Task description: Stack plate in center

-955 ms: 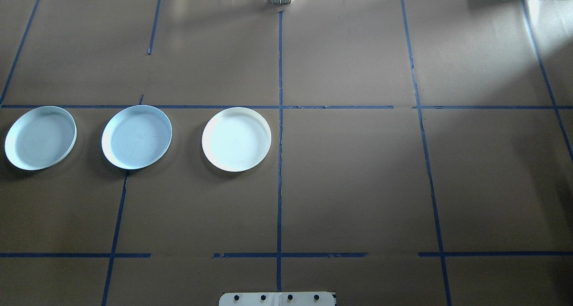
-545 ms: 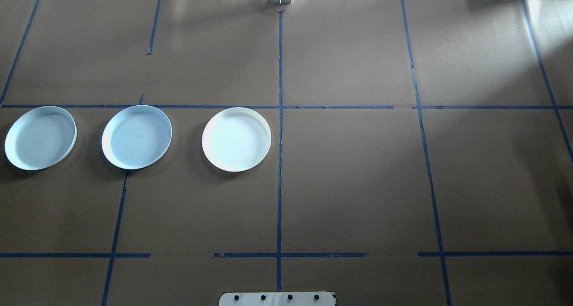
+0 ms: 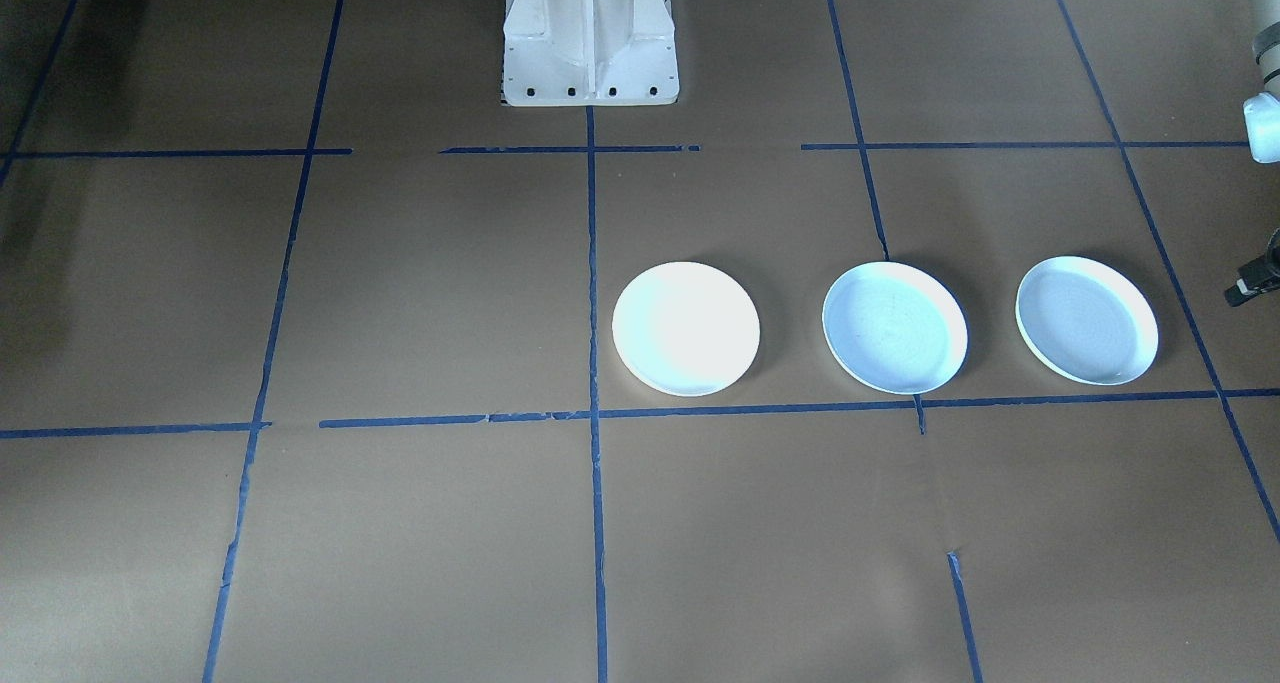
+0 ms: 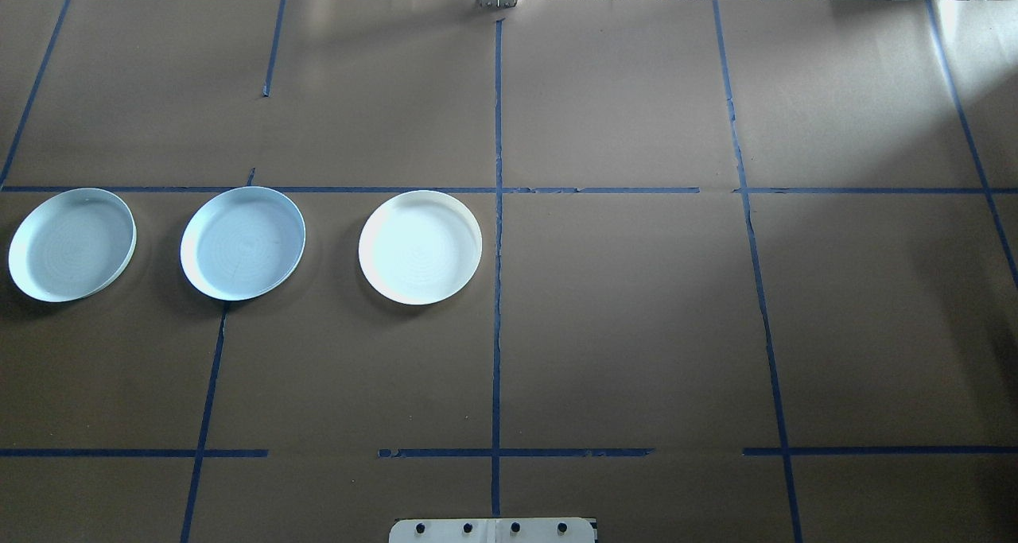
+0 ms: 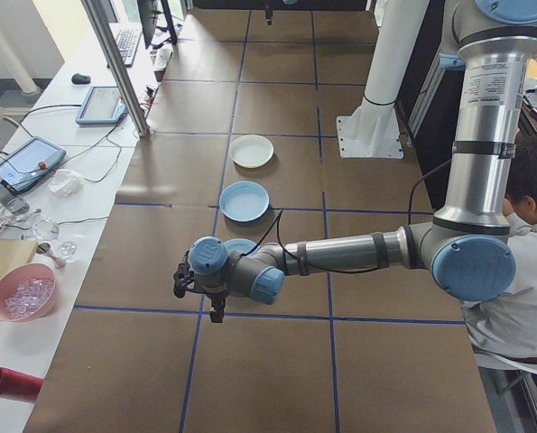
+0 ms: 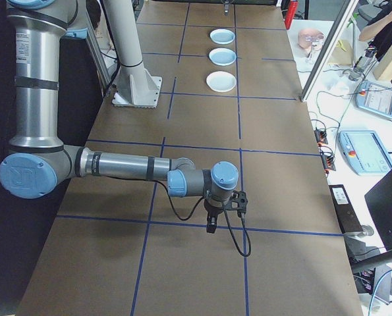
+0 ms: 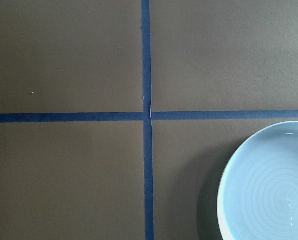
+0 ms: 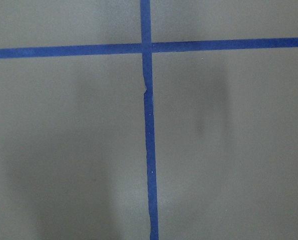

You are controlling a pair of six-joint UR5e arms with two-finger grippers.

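Centre plate point(image 4: 242, 243): round, shallow, pale bluish inside with faint concentric rings, cream rim. It lies flat on the tabletop point(image 4: 636, 328), middle of three in a row on the robot's left half, apart from both neighbours. No change from earlier frames. Left pincer point(image 5: 216, 309), right pincer point(image 6: 211, 225): state cannot be told.

The left arm point(image 5: 340, 253) stretches out low and nearly level from its elbow, its wrist bent so that the left gripper point(image 5: 216, 311) points straight down, hanging above the surface. The right arm point(image 6: 123, 166) mirrors it: forearm level, wrist turned down, the right gripper point(image 6: 211, 227) hanging vertical over the tabletop. Neither gripper holds anything. Whether their jaws are parted or closed cannot be told from the side views that show them.
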